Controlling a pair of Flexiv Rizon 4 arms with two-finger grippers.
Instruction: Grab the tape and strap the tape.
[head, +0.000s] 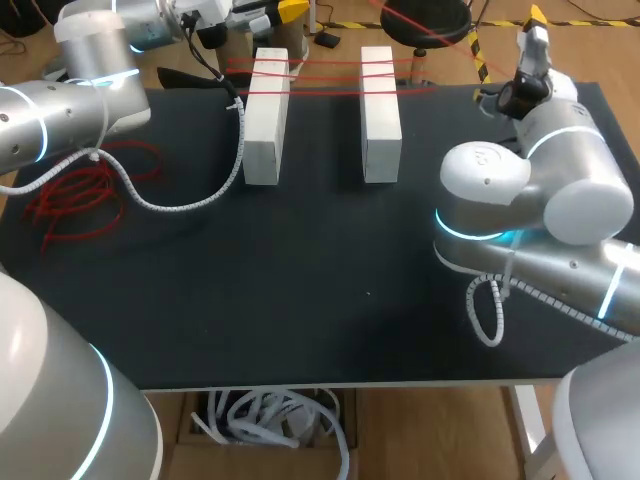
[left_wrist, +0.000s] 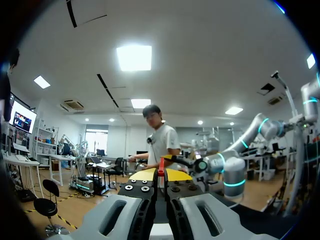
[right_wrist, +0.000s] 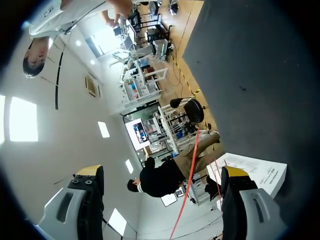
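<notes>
Head view: two white rectangular blocks (head: 265, 115) sit near the black table's (head: 330, 290) upper edge. Left gripper (left_wrist: 160, 175) pinches thin red tape (left_wrist: 161, 165); right gripper (right_wrist: 162, 171) is spread wide, holding nothing.

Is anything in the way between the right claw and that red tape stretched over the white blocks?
Nothing visible does. The right gripper is open, and a strand of the red tape shows in the gap between its fingers with nothing in front of it. The left gripper is shut on it.
</notes>
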